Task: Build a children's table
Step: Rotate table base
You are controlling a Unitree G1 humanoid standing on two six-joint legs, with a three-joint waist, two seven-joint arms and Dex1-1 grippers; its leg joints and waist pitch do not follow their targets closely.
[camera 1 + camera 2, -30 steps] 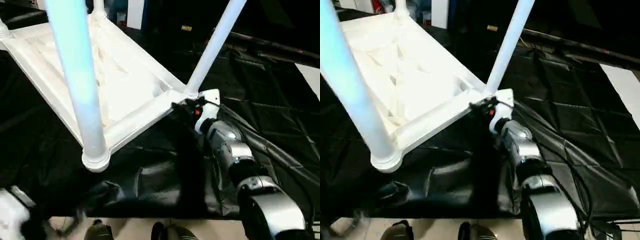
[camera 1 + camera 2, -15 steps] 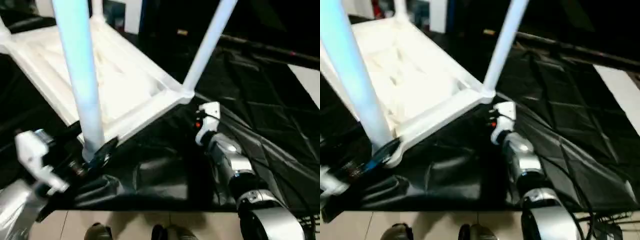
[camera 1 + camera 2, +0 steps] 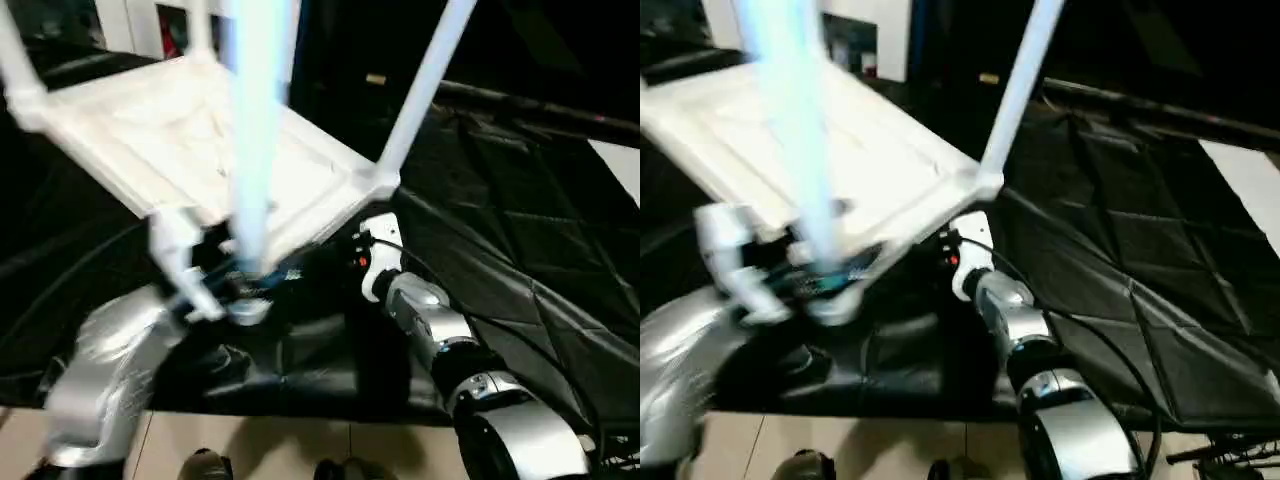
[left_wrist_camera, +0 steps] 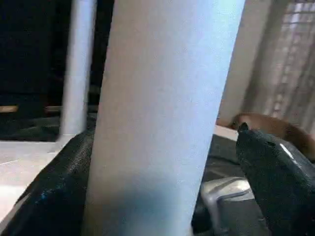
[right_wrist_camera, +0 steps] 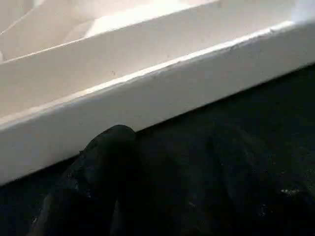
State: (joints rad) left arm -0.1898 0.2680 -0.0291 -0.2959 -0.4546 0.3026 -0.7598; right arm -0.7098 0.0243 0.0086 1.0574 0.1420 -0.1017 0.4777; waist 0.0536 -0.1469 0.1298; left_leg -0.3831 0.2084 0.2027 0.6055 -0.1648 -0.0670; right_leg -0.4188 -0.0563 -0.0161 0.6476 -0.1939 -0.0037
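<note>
Lying upside down on the black quilted cover (image 3: pixel 520 250): the children's table (image 3: pixel 150 150), ribbed underside up, legs rising from the corner sockets. Nearest leg (image 3: pixel 255 130) standing between the two black fingers (image 4: pixel 280 182) of the left gripper (image 3: pixel 235 285), close to its socket; fingers spread wide on either side of the leg, contact not discernible. Right gripper (image 3: pixel 345 255) positioned just beside the near rim (image 5: pixel 162 93) of the tabletop, below the corner carrying another leg (image 3: pixel 420 90); partly open, with nothing between its fingers (image 5: pixel 98 162). Shoes (image 3: pixel 205 467) visible at the floor edge.
</note>
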